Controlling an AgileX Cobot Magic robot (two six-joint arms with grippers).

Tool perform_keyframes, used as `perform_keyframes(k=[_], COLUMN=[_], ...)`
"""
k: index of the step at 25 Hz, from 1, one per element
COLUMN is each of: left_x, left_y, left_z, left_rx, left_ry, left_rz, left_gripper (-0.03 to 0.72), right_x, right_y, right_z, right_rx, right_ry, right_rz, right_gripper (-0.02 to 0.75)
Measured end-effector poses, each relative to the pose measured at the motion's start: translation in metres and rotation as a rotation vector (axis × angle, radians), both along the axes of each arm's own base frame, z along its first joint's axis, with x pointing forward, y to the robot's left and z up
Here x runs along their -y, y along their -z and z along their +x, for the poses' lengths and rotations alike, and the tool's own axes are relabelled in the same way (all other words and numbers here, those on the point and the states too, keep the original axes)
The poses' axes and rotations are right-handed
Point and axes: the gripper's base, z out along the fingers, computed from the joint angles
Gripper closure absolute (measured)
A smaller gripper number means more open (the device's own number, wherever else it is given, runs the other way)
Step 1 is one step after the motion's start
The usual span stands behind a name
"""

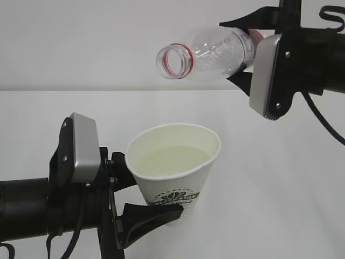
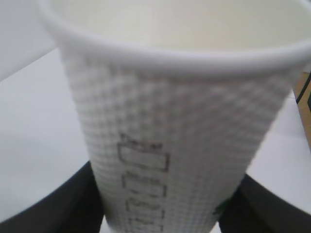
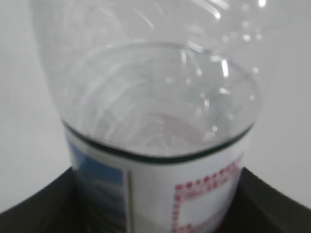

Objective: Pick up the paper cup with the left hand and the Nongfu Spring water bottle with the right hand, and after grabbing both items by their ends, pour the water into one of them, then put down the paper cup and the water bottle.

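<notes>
As the clear plastic bottle w/ red neck ring (image 1: pixel 215 49) is pinched near-horizontal by the right pincer (image 1: pixel 249 53), mouth above the water-filled white paper cup (image 1: pixel 173 164), pinched low by the left pincer (image 1: pixel 141 195), both are held off the white desk (image 1: pixel 280 183).

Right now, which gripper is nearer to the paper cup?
Left. The left gripper is clamped on the cup near its base; the right gripper is above it, to the right, holding the bottle.

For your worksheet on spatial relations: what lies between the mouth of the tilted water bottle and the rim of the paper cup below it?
Nothing: in the exterior view the gap between the Nongfu Spring water bottle mouth and the paper cup rim is bare, with no stream visible.
</notes>
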Motion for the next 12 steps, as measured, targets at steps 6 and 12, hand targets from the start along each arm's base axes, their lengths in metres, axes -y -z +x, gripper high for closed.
perform_keyframes(k=[6, 12], left_x=[0.0, 0.0], left_y=[0.0, 0.0], left_z=[0.0, 0.0], left_rx=[0.0, 0.0], left_ry=[0.0, 0.0], left_rz=[0.0, 0.0], left_gripper=[0.223, 0.223], right_x=[0.0, 0.0], right_y=[-0.0001, -0.0001], right_z=[0.0, 0.0], right_rx=[-0.059, -0.115], right_ry=[0.017, 0.032], right_rz=[0.066, 0.128], right_gripper=[0.232, 0.232])
